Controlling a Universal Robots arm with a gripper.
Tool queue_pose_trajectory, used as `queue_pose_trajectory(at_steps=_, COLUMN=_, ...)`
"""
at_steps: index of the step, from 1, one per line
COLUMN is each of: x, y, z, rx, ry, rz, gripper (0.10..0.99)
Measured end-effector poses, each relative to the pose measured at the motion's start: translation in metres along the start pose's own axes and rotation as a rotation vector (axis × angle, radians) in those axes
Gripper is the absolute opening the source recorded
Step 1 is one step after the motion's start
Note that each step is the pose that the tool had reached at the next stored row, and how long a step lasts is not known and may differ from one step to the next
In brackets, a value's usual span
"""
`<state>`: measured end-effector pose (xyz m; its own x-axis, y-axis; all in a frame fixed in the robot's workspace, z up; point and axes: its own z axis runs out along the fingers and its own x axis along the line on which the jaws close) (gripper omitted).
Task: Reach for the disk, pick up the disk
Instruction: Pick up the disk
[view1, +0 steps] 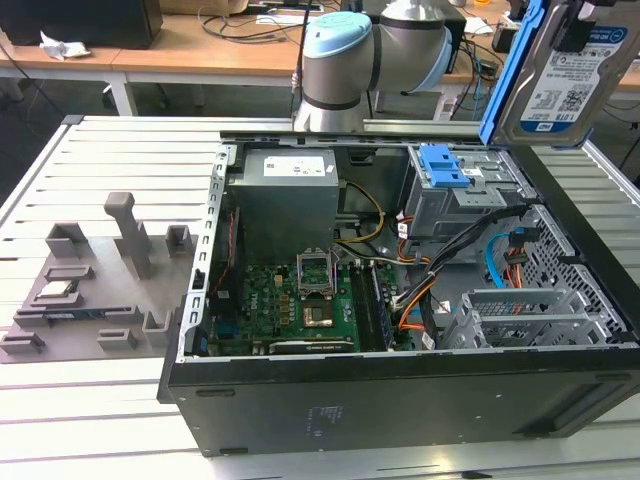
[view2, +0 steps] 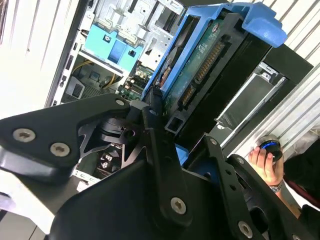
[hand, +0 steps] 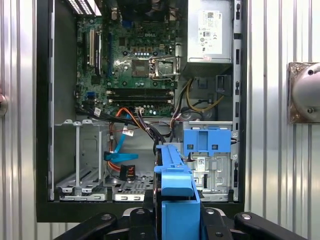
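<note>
The disk (view1: 562, 85) hangs in the air above the open computer case's right rear corner, at the exterior view's upper right. It is a silver-grey drive with a white-and-blue label and a blue side bracket (view1: 508, 80). My gripper (view1: 580, 30) is shut on its top edge. In the second wrist view the disk (view2: 200, 65) shows its green circuit board and connector, with a black finger (view2: 150, 132) on either side. The first wrist view shows the disk (hand: 175, 175) edge-on, blue bracket toward the camera, clamped in the gripper (hand: 177, 217) high above the case.
The open computer case (view1: 400, 390) lies on a slatted metal table, with its motherboard (view1: 300, 300), power supply (view1: 285, 195) and blue drive-bay latch (view1: 445, 165) exposed. A grey fixture plate (view1: 90, 290) lies to the exterior view's left. A person's hand (view2: 265, 162) rests beside the case.
</note>
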<state>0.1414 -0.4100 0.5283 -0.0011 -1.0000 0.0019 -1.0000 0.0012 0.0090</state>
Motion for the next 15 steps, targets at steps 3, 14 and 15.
queue_pose_trajectory(at_steps=3, x=0.0046, y=0.0000, z=0.0000, rx=0.000, ry=0.0000, rz=0.000, gripper=0.365)
queue_pose_trajectory(at_steps=14, x=0.0214, y=0.0000, z=0.0000, rx=0.000, ry=0.0000, rz=0.000, gripper=0.365)
queue_pose_trajectory(at_steps=15, x=0.0228, y=0.0000, z=0.0001, rx=0.000, ry=0.0000, rz=0.000, gripper=0.365)
